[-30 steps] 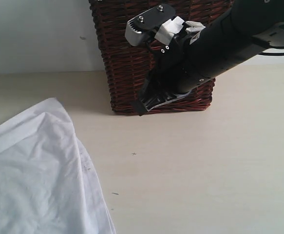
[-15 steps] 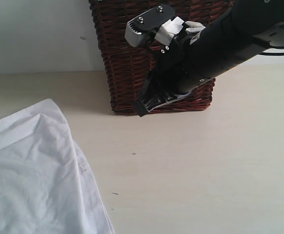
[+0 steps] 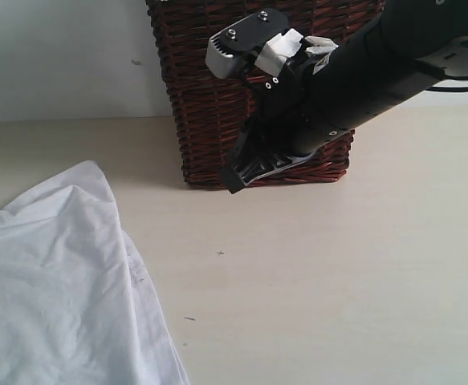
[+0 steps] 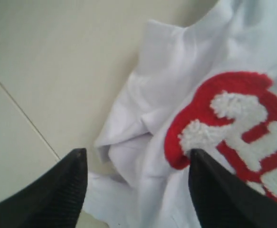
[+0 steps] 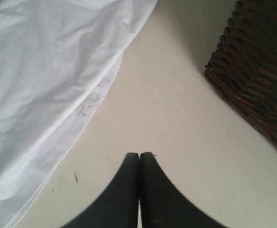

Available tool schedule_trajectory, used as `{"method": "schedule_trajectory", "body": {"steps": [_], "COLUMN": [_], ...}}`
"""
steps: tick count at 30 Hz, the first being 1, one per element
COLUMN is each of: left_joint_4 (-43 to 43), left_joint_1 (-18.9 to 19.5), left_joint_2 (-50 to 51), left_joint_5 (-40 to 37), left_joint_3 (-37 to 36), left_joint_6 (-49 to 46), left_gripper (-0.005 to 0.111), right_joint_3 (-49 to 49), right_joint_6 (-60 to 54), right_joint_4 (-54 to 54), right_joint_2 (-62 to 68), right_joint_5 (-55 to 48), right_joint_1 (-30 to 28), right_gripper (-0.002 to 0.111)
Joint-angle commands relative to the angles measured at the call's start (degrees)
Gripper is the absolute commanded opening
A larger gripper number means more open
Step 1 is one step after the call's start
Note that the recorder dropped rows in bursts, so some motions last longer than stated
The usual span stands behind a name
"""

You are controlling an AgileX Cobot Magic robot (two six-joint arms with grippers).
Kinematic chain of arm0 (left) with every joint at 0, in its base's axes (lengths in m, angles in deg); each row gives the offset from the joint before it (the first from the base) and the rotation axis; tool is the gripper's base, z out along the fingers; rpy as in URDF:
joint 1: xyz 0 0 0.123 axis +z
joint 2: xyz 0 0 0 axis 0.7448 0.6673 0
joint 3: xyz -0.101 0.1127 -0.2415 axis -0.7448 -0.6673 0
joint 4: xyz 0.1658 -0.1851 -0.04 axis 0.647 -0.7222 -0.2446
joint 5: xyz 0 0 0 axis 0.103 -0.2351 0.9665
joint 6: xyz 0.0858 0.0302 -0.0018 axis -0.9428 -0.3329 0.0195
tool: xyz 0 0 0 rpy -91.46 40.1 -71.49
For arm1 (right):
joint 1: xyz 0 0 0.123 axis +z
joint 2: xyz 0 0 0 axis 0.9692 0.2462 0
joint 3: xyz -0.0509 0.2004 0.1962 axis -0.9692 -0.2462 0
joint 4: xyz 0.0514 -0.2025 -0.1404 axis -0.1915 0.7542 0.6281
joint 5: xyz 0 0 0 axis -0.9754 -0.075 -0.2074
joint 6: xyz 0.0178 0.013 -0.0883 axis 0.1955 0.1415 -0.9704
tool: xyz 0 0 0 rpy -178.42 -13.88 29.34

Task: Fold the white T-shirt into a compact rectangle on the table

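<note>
The white T-shirt [image 3: 57,297] lies crumpled at the lower left of the table [image 3: 338,281] in the exterior view. Its red bubbly lettering [image 4: 233,123] shows in the left wrist view. My left gripper [image 4: 137,159] hangs open just above rumpled folds of the shirt, one fingertip over bare table, the other over the lettering. The left gripper is out of sight in the exterior view. My right gripper [image 3: 235,175] hovers in front of the basket, shut with nothing between its fingers [image 5: 131,164]. The shirt's hem [image 5: 43,95] lies to one side of it.
A dark wicker basket [image 3: 217,96] stands at the back middle of the table, right behind the right arm [image 3: 362,72]. Its corner [image 5: 257,71] shows in the right wrist view. Tiny dark specks [image 3: 220,253] dot the beige surface. A pale wall rises behind.
The shirt's upper corner has shifted and bunched, with a new fold across its left part. The right arm has barely moved.
</note>
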Motion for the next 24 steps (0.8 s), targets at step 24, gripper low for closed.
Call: {"method": "schedule_trajectory", "body": {"steps": [24], "left_joint_4": [-2.0], "left_joint_1": [3.3], "left_joint_2": [12.1], "left_joint_5": [-1.5], "left_joint_3": [2.1], "left_joint_6": [9.5], "left_gripper": [0.047], "right_joint_3": [-0.2], "right_joint_6": [-0.5], "right_joint_4": [-0.4], "right_joint_2": [-0.5], "right_joint_5": [-0.1], "right_joint_1": [-0.2], "right_gripper": [0.0]}}
